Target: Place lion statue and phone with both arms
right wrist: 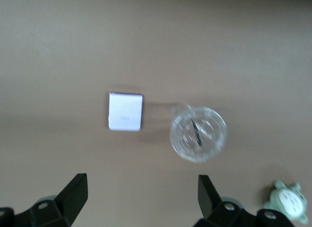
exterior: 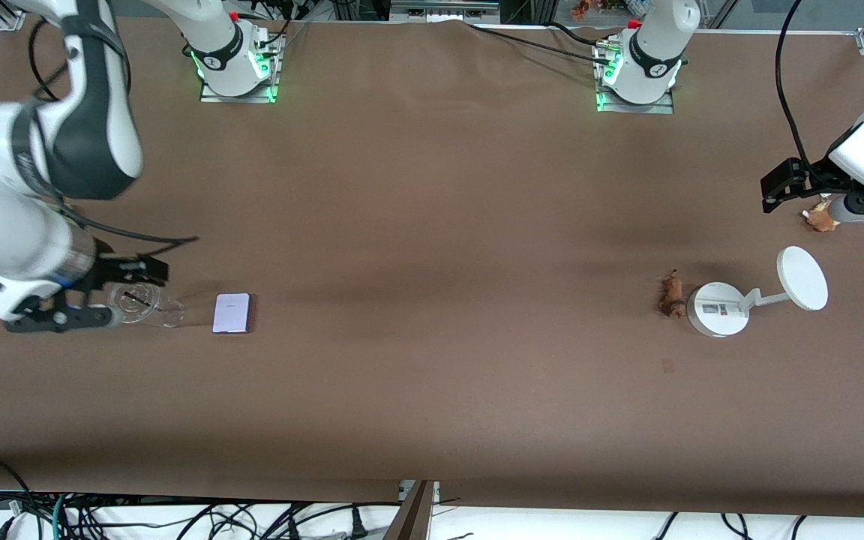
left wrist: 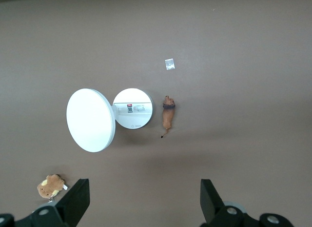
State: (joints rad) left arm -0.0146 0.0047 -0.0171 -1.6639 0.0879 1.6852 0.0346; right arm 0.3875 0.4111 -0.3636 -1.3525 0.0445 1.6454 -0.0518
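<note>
Lion statue (exterior: 672,295): lying on the brown worktop (exterior: 432,300) toward the left arm's end, just beside the round base of the white stand (exterior: 718,308), whose tilted disc (exterior: 802,278) rises at the stand's other end. In the left wrist view the lion statue (left wrist: 168,117) lies well apart from both dark fingers (left wrist: 210,201), roughly between their lines but clear of them. Left gripper (exterior: 777,187): raised over the worktop near its edge, fingers spread, nothing between them. A rounder brown plush (exterior: 820,218) sits by that gripper; the left wrist view shows it (left wrist: 50,186) just beside one finger, not gripped.

Phone (exterior: 232,313): lying flat on the worktop toward the right arm's end, beside a clear glass cup (exterior: 134,301). Right gripper (exterior: 132,289): over the cup, fingers spread and empty. In the right wrist view the phone (right wrist: 126,112) lies apart from the fingers (right wrist: 73,197), and the cup (right wrist: 199,134) stands beside it. A grey-green plush (right wrist: 288,201) shows close to one finger.
</note>
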